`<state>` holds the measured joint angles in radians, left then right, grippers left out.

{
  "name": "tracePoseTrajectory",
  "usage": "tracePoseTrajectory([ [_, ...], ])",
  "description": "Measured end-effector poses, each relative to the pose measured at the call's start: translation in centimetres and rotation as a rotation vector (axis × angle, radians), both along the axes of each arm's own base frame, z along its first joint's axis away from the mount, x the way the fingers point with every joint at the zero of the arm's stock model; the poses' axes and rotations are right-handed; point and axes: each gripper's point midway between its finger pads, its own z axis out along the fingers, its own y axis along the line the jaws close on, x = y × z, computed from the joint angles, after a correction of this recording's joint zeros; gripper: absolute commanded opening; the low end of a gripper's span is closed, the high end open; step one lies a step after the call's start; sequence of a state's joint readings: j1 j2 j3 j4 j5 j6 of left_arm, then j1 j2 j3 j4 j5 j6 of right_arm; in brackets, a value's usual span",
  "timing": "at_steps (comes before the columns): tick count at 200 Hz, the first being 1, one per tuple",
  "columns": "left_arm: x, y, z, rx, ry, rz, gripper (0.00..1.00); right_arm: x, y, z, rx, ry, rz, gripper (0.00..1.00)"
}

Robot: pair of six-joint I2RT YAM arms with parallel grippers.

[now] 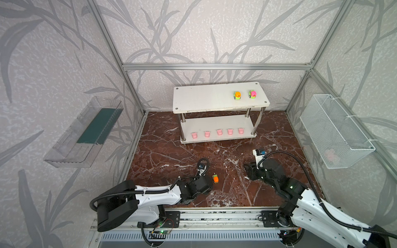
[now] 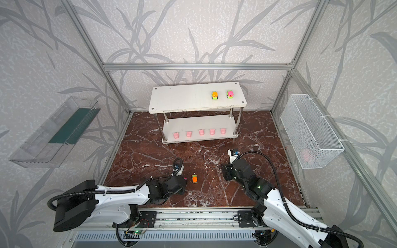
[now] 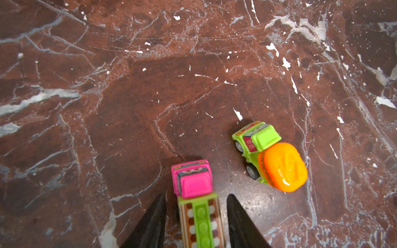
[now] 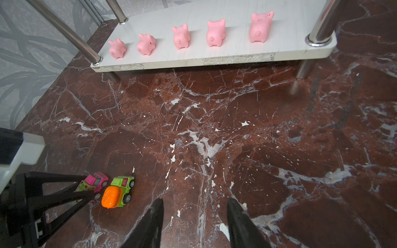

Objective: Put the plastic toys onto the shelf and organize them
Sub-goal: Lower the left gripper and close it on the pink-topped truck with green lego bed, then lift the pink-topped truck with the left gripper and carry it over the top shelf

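Light even, soft, bright; sheen on marble floor [image 1: 217, 197], lower centre in both top views; edges bowed; wrist views slightly soft.

No legible text, label, brand, number or sign anywhere.

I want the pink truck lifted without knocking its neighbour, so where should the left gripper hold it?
Best take the pink truck across the flat long sides of its green rear bed, from above. The left gripper straddles that part, jaws open, and the gap beside the orange mixer truck leaves finger room.
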<state>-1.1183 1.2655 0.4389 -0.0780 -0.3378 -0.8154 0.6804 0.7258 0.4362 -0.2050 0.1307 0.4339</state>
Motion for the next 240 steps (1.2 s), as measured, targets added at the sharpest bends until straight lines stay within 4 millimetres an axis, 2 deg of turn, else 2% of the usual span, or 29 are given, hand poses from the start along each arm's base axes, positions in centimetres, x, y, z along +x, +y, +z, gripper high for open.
tracePoseTrajectory([
  [39,-0.1,0.0,-0.1,-0.002,0.006,0.005,0.33,0.0,-0.2,-0.2,-0.003,0.004,-0.005,0.49],
  [75,-0.1,0.1,-0.1,0.003,0.009,0.005,0.28,0.1,-0.3,-0.3,-0.004,0.006,-0.011,0.49],
  [124,0.0,0.0,0.6,-0.01,0.004,0.01,0.27,0.2,-0.5,-0.4,-0.003,0.01,-0.022,0.49],
  [165,0.2,-0.2,2.0,-0.019,-0.008,0.014,0.27,0.3,-0.6,-0.5,-0.004,0.014,-0.024,0.48],
  [184,0.6,-0.5,3.2,-0.02,-0.026,0.014,0.27,0.3,-0.6,-0.5,-0.002,0.016,-0.027,0.48],
  [202,1.1,-0.7,5.2,-0.016,-0.054,0.014,0.27,0.3,-0.6,-0.5,0.0,0.017,-0.025,0.48],
  [240,3.6,-1.5,12.4,-0.023,-0.137,0.034,0.27,0.3,-0.6,-0.6,-0.001,0.018,-0.025,0.48],
])
